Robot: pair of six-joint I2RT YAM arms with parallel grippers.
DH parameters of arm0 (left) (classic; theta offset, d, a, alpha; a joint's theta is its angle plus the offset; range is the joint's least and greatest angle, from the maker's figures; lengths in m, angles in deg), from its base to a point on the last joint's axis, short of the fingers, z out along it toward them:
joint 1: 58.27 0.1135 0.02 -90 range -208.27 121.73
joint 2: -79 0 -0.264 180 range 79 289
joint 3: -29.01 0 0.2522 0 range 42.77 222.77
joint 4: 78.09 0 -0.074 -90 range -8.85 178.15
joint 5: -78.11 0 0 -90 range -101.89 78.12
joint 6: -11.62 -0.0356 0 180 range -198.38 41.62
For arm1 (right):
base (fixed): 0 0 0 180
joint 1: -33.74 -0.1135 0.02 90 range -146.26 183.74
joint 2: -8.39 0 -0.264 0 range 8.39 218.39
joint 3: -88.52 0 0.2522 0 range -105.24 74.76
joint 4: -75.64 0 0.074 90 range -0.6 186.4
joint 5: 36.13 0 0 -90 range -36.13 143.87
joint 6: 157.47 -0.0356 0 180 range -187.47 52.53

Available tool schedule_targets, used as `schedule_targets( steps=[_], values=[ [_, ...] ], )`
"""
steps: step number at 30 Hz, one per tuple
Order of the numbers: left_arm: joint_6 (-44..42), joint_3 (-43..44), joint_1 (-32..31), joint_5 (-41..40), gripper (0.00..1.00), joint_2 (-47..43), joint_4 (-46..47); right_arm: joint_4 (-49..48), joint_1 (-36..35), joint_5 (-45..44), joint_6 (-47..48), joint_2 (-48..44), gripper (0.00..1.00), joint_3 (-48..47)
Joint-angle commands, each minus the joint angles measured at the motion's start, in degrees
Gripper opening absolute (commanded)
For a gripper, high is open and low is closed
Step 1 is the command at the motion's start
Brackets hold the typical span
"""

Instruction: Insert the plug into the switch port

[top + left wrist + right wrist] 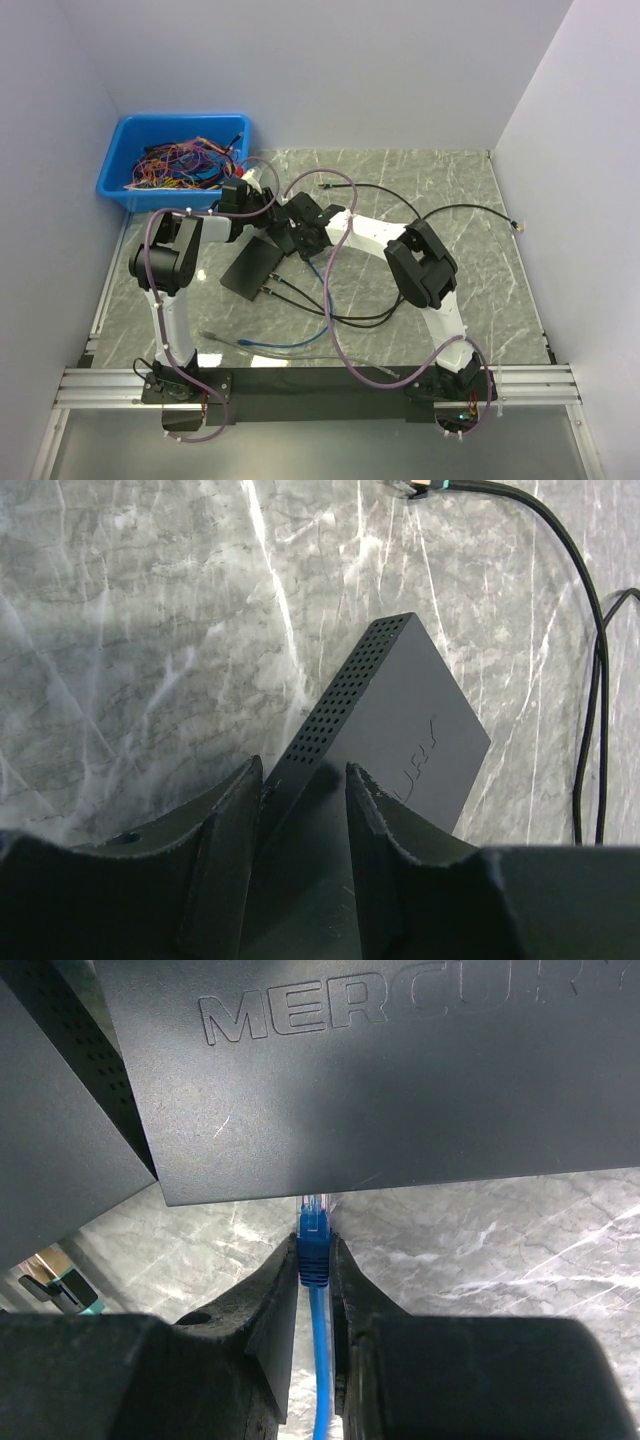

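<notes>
Now, top view: both arms converge mid-frame over the black switch (250,268), and a blue bin (180,160) sits upper left. Left wrist view: your left gripper (305,805) is part open around the switch's near end, probably to brace it against the push. Right wrist view: your right gripper (315,1260) pinches the blue plug (313,1250) narrowly, its clear tip meeting the switch's lower edge. Whether it is seated you cannot tell.

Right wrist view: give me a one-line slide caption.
Right gripper pinches the blue plug, its clear tip at the black switch edge.
</notes>
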Motion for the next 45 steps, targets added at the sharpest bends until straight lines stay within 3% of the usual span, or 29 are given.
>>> schedule_targets(
  steps=[1, 19, 25, 45],
  values=[
    [-0.34, 0.94, -1.09, -0.47, 0.44, 1.29, -4.84, 0.62, 0.26, -0.35, -0.96, 0.18, 0.00, -2.43],
    [-2.09, -0.38, -2.06, 1.37, 0.43, 0.67, -5.37, 2.57, 0.35, -2.28, -1.31, 2.02, 0.00, -10.08],
    [-3.67, -1.26, -2.15, 6.03, 0.43, 0.49, -3.70, -3.32, 0.35, -4.48, 1.06, 1.50, 0.00, -5.69],
    [-6.31, -4.16, -7.07, 8.14, 0.42, 0.32, -2.56, -22.21, 0.34, -9.14, 13.88, -10.72, 0.00, 7.14]
  ],
)
